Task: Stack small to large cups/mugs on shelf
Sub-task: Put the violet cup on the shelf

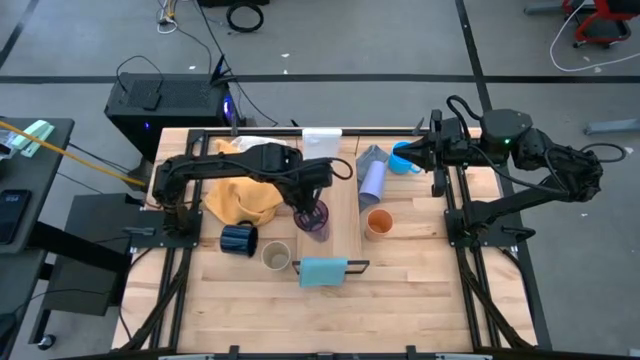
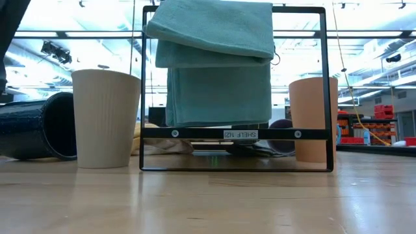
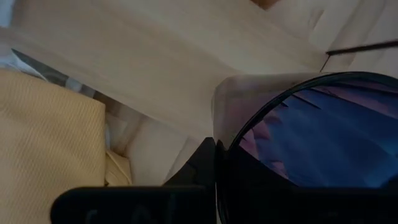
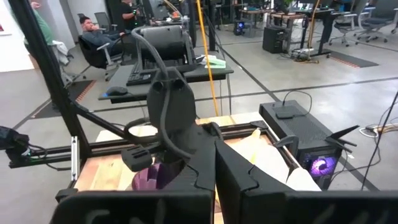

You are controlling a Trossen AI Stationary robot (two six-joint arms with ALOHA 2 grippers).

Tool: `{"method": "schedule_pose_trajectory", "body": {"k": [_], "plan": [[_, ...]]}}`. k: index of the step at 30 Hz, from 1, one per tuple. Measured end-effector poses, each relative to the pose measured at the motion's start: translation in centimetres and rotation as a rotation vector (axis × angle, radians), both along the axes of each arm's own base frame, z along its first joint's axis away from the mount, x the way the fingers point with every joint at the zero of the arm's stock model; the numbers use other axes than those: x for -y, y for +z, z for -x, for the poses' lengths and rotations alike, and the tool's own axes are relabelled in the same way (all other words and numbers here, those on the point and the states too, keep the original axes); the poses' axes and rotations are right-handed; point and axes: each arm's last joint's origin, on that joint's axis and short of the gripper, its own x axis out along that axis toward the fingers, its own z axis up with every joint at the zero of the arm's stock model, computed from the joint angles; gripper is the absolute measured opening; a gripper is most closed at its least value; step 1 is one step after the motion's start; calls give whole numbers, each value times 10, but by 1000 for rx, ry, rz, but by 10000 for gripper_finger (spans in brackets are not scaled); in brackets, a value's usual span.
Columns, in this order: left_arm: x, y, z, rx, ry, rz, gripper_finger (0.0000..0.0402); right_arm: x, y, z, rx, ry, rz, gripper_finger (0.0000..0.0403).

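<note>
From the table's near edge going back: the light-blue cloth [image 1: 322, 271] drapes the shelf's [image 1: 340, 200] near end frame at six o'clock. Just left of it stand the beige cup [image 1: 276, 257] and the navy mug [image 1: 239, 240], the mug lying on its side. The orange cup [image 1: 378, 223] stands at about four o'clock, just off the plank's right edge.

At the centre, the left gripper [image 1: 312, 207] is clamped on the rim of the dark purple tumbler [image 1: 313, 220], one finger inside the mouth, likely so it can be carried upright onto the plank. The yellow cloth [image 1: 243, 196] lies at nine o'clock.

Farther back, the lavender cup [image 1: 372, 180] lies tipped, and the bright blue mug [image 1: 404, 159] sits at one o'clock. The right gripper [image 1: 412, 152] waits there, fingers pressed together and empty, apparently parked clear of the working arm.
</note>
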Motion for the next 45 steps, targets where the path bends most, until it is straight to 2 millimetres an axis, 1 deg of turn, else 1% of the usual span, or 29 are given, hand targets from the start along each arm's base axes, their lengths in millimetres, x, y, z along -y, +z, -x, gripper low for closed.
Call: {"method": "schedule_pose_trajectory", "body": {"k": [7, 10, 16, 20, 25, 29, 34, 37, 45], "plan": [[-1, 0, 0, -6, 2, -23, 13, 0, 0, 0, 0, 0, 0, 9], [-10, 0, 1, -14, 20, -69, 13, 0, 0, 0, 0, 1, 1, 9], [-46, 0, 5, -17, 58, -112, 13, 0, 0, 0, 0, 0, 0, 9], [-76, 0, 12, -33, 99, -114, 13, 0, 0, 0, 0, 0, -4, 9], [-116, -5, 23, -63, 189, -88, 13, 0, 0, 0, 1, -1, -7, 9], [-137, -10, 28, -62, 264, -29, 13, 0, 0, 0, 1, -1, -8, 9], [-146, -13, 29, -66, 306, -10, 13, 0, 0, -1, 0, -1, -8, 9], [-151, -13, 32, -64, 362, 7, 13, 0, -1, -3, -5, -1, -8, 9], [-168, -15, 39, -62, 487, 44, 13, 0, -4, -13, -19, -1, -7, 9]]}}
